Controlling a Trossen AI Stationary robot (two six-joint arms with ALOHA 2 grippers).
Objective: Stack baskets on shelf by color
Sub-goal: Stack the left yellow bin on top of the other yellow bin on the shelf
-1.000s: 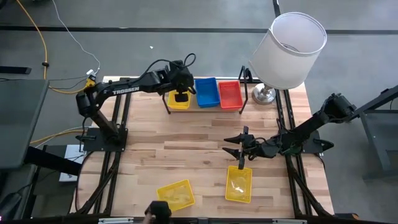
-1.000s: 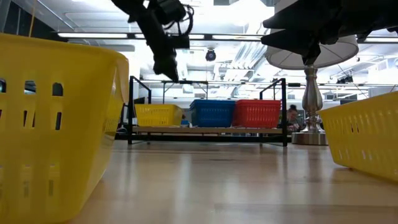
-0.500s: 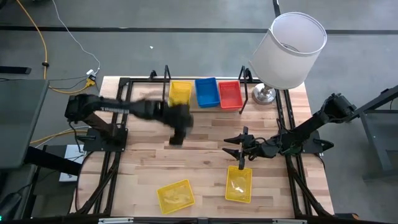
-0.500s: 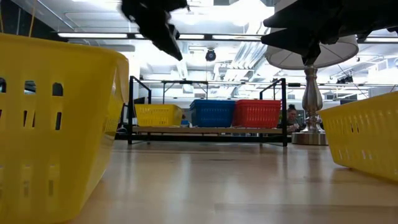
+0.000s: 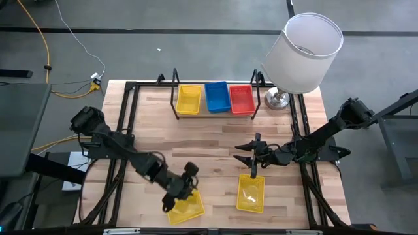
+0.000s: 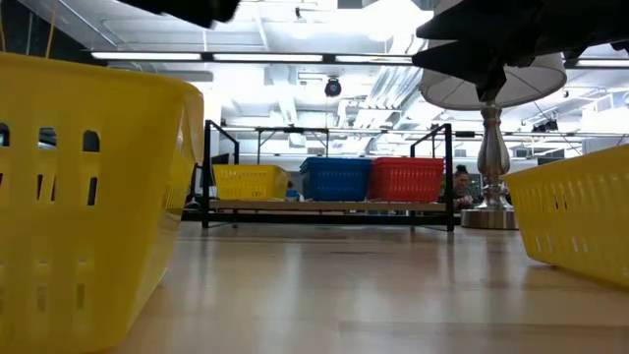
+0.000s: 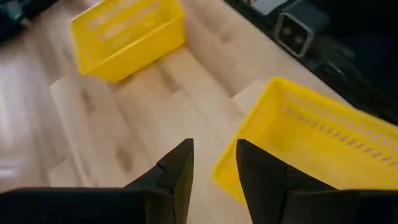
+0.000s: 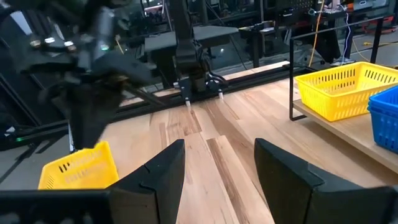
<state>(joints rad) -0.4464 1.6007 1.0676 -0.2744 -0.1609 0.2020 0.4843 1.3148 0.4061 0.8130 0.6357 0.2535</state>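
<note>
Left pincer (image 5: 185,189) sits low at the near-left of the desk (image 5: 215,137), right at the far edge of a loose yellow basket (image 5: 185,205); in the left wrist view its fingers (image 7: 177,177) stand partly apart with a narrow gap, nothing between them, and the basket's corner lies just ahead. Part of that basket is hidden under the arm from above. Right pincer (image 5: 255,156) hovers mid-desk just beyond the second loose yellow basket (image 5: 251,194), fingers wide apart, holding nothing.

Shelf (image 5: 215,112) stands at the far edge of the desk with 3 baskets in a row: yellow (image 5: 189,99), blue (image 5: 217,96), red (image 5: 241,98). How many are stacked in each pile cannot be told. Low view cuts off both near yellow baskets at the frame edges.

White-shaded lamp (image 5: 304,52) stands at the far-right corner, its shade covering that corner from above. Yellow cable (image 5: 40,46) runs on the floor at left. No readable writing.
</note>
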